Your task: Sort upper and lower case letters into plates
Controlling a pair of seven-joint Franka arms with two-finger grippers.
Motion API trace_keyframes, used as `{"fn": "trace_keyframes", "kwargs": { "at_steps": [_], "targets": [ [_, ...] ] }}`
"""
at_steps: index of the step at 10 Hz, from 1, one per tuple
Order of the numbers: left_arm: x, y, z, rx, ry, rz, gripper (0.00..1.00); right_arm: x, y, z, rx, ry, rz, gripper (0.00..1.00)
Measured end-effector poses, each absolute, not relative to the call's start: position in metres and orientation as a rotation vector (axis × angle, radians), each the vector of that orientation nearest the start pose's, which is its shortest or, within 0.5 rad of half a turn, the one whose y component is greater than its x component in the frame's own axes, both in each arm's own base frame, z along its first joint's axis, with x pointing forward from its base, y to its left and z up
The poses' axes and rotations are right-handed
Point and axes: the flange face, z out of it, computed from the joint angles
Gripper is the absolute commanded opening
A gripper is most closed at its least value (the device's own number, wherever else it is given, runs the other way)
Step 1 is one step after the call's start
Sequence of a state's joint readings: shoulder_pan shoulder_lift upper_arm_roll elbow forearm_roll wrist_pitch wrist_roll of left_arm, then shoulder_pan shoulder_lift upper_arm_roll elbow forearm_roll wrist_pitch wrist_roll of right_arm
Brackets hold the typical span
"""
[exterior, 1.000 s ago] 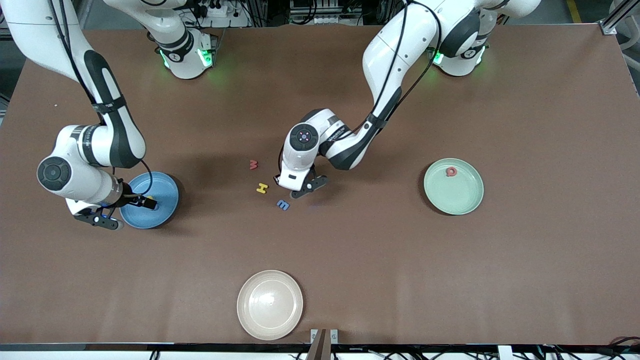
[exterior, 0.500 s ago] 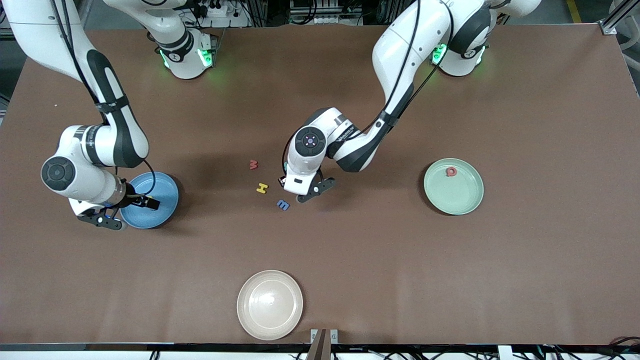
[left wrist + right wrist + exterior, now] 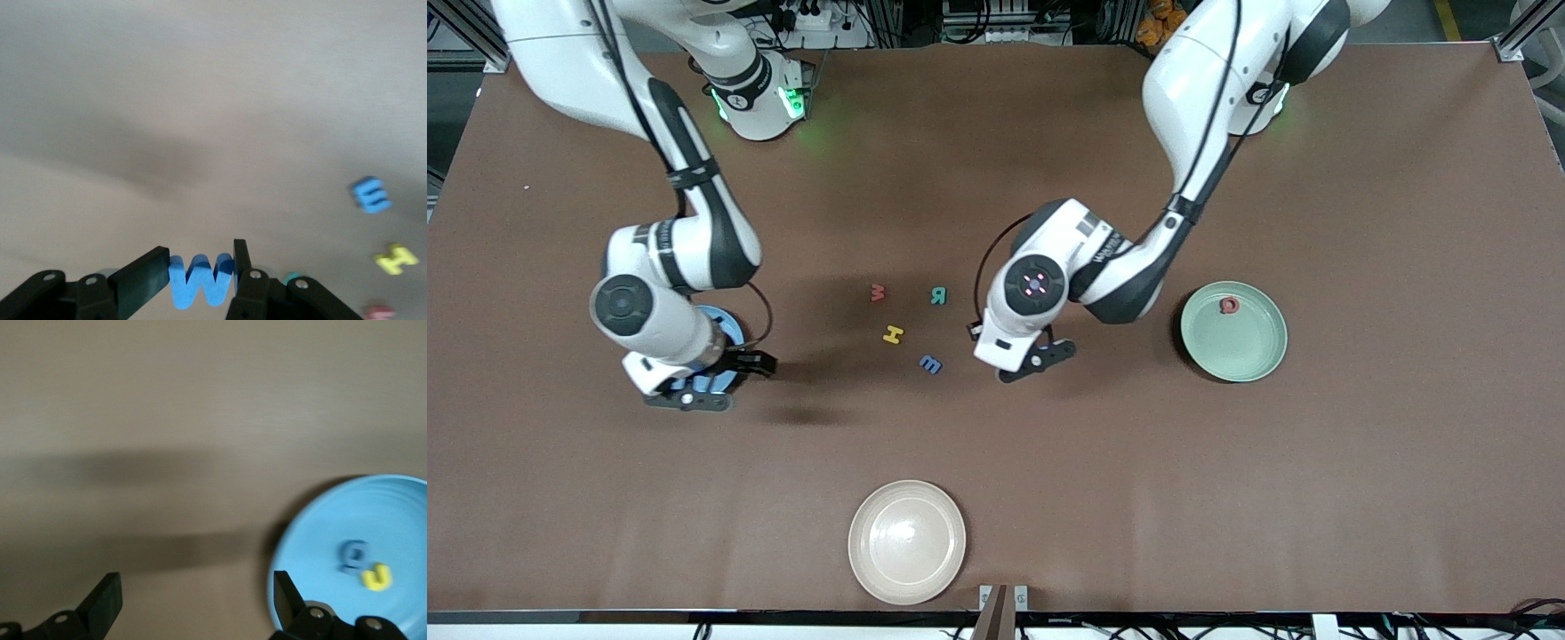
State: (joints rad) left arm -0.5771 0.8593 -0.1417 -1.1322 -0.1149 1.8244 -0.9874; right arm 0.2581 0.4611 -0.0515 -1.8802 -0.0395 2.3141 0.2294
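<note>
1. Blue foam w (image 3: 201,280) sits pinched in the left gripper (image 3: 200,277), lifted over bare table between the loose letters (image 3: 907,322) and the mint plate (image 3: 1249,351), likely its destination
2. Right gripper (image 3: 193,603) gapes empty over the blue plate (image 3: 400,513), apparently after unloading

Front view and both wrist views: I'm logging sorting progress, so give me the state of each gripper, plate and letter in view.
left gripper: shut on blue W, over the table.
right gripper: open, empty, at the blue plate's edge.
blue plate: holds a yellow letter and a blue letter.
green plate: holds one red letter.
cream plate: holds nothing.
red w, teal R, yellow H, blue letter by the H: loose on the table, unsorted.
</note>
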Motion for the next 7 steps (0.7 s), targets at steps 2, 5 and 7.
{"fn": "trace_keyframes", "kwargs": {
  "at_steps": [2, 5, 7],
  "targets": [
    [0.597, -0.421, 0.271, -3.062, -0.417, 0.489, 0.09, 0.614, 0.197, 0.257, -3.175, -0.332, 0.01, 1.0],
    [0.617, -0.33, 0.269, -3.051, -0.22, 0.525, 0.09, 0.61, 0.285, 0.229, -3.139, -0.585, -0.01, 1.0],
    [0.62, -0.263, 0.284, -3.033, -0.07, 0.508, 0.09, 0.594, 0.355, 0.191, -3.091, -0.746, -0.086, 1.0]
  ]
}}
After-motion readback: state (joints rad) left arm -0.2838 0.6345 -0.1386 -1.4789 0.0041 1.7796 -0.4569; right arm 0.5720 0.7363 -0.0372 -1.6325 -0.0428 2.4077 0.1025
